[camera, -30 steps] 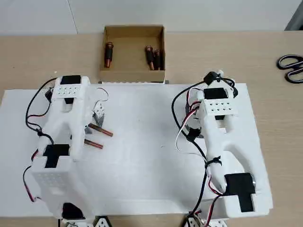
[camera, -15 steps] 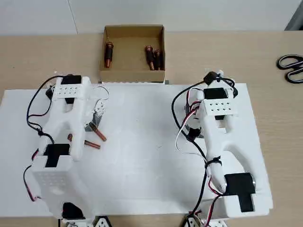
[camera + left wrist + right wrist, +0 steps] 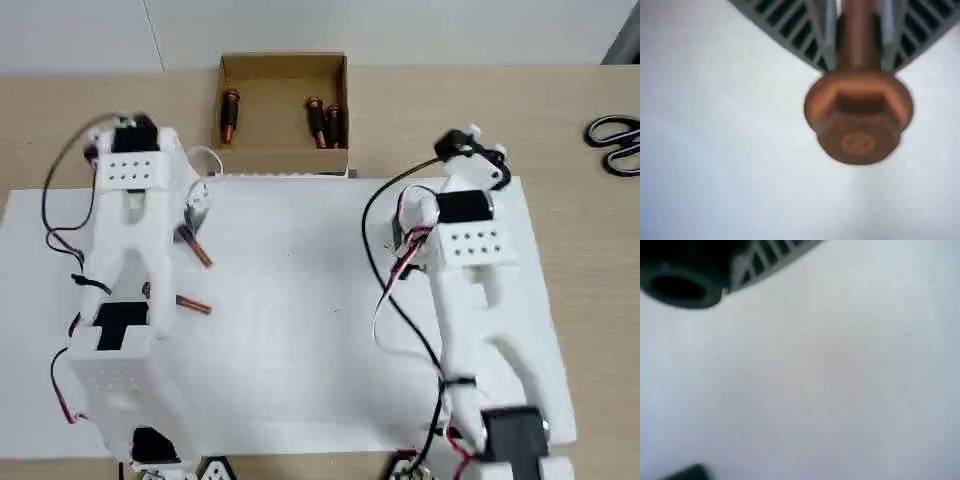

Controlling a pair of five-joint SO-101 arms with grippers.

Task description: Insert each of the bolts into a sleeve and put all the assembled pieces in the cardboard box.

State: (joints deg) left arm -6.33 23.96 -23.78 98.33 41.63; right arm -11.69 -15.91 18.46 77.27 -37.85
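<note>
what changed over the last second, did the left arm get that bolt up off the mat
Yes. The left gripper, jaws shut on a bolt, drew away toward the cardboard box side, lifting and tilting that bolt off the white mat. The right arm shifted its pose slightly. The other bolt on the mat and the three pieces in the box stayed put.

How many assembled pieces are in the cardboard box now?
3 assembled pieces in the cardboard box: one by its left wall, two side by side near its right wall. The near wall might hide more.
</note>
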